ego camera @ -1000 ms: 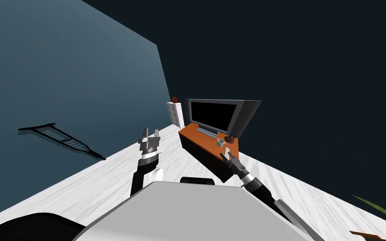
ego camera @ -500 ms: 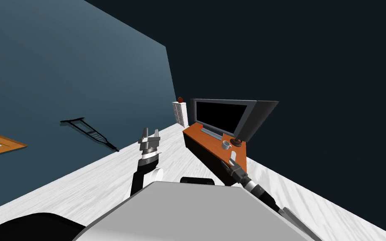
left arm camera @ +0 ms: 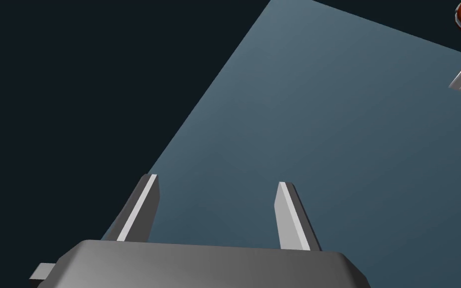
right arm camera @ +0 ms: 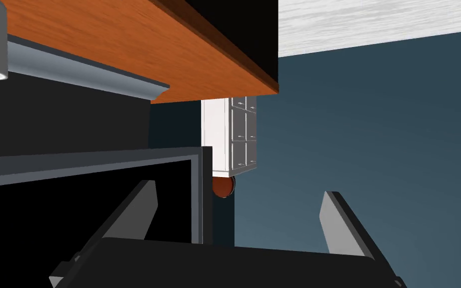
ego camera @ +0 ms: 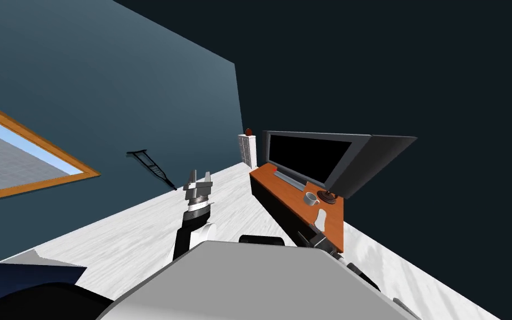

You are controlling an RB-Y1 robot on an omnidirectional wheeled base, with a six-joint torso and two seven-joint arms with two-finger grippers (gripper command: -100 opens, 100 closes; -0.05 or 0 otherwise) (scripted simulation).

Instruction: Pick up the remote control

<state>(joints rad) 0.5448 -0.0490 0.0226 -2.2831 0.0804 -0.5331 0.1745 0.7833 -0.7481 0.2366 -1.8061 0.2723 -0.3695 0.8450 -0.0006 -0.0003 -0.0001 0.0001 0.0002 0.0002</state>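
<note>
white remote (ego camera: pixel 320 218) lies on the orange stand (ego camera: pixel 288 194), right claw (right arm camera: pixel 239 215) spread near it, left claw (left arm camera: pixel 217 210) spread too.

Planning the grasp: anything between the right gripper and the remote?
Nothing visible. The right gripper, fingers open, sits at the stand's near end, just short of the remote; the mug stands beyond it, toward the TV.

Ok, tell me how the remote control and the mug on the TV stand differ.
The remote control is a long, flat slab lying down; the mug is a short round cup standing upright. The remote control lies by the near end of the TV stand; the mug stands closer to the television. Both are pale and rest on the stand's orange top.
</note>
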